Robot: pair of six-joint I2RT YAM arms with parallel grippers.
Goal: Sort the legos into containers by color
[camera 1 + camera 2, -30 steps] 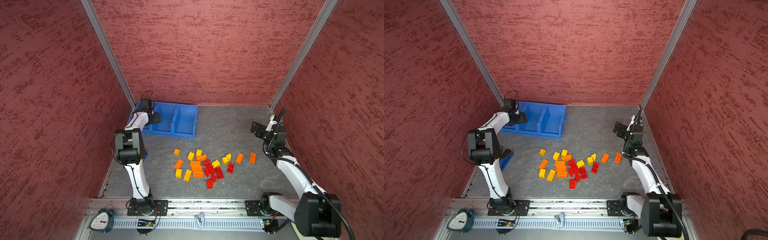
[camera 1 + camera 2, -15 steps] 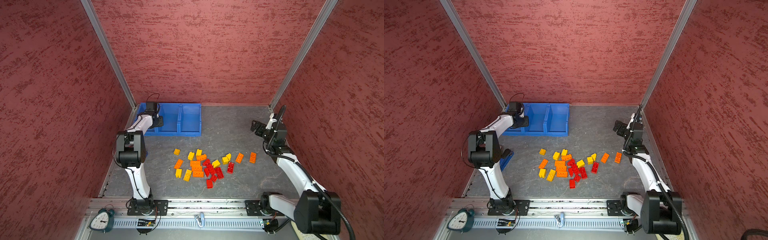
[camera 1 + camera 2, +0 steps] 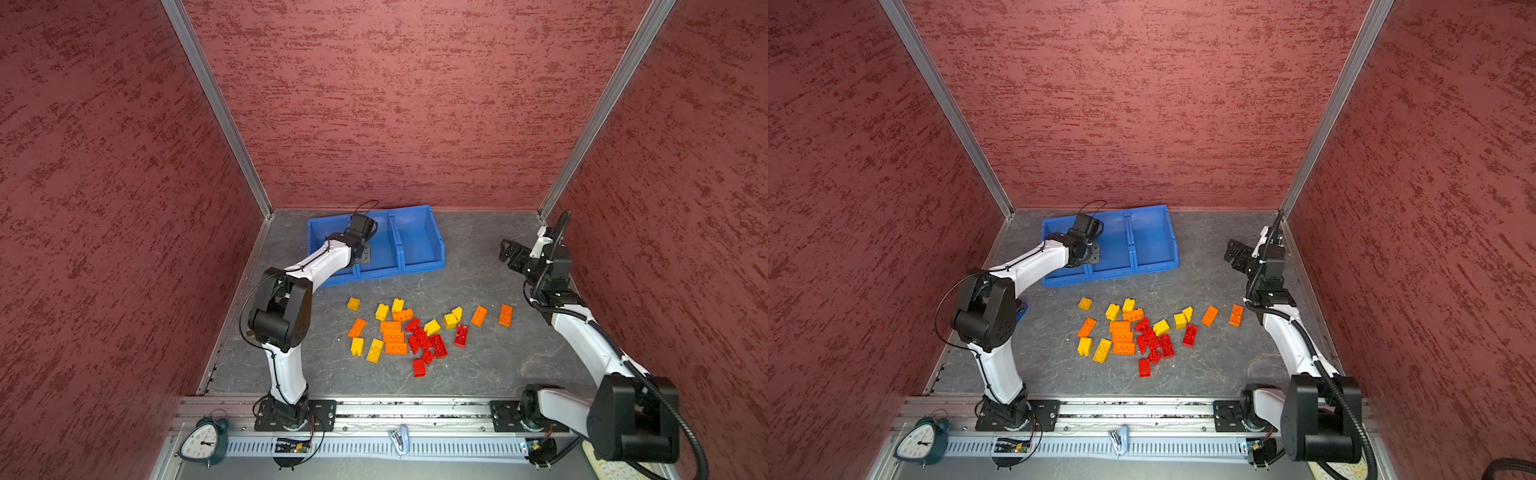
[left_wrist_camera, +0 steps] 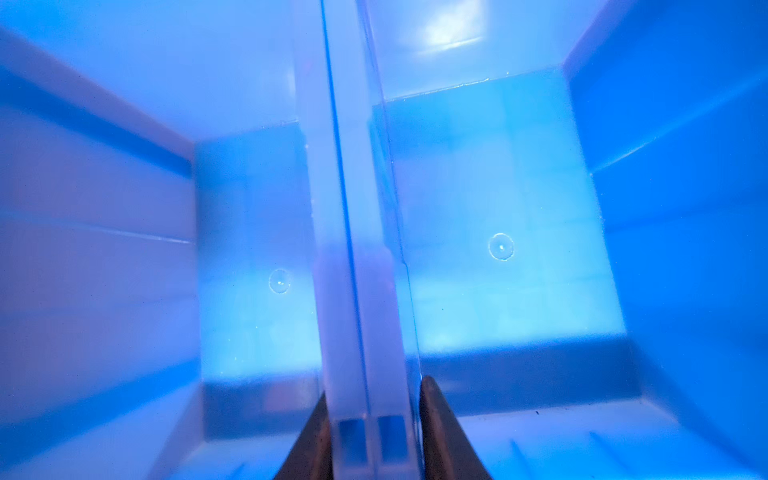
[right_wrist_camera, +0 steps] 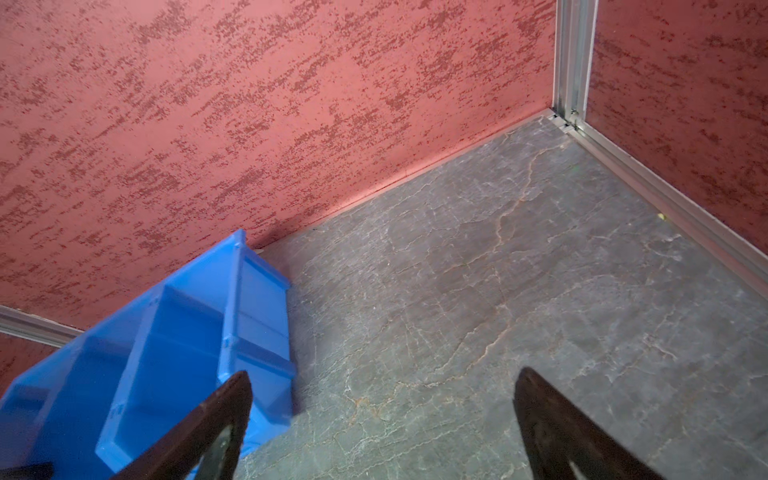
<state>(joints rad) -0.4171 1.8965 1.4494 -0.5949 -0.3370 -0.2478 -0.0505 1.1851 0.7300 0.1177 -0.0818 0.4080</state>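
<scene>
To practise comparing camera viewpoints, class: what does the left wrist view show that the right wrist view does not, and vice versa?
Left wrist only: left jaws shut on the dividing wall between two bare bin floors. Right wrist only: right jaws open, grey table, red back wall, aluminium corner post. Both: the blue containers; neither shows the legos.

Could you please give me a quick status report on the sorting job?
Left gripper shut on the containers, at a divider wall; right gripper open, empty. Legos all loose on the table, none binned. Nothing blocking the legos.
</scene>
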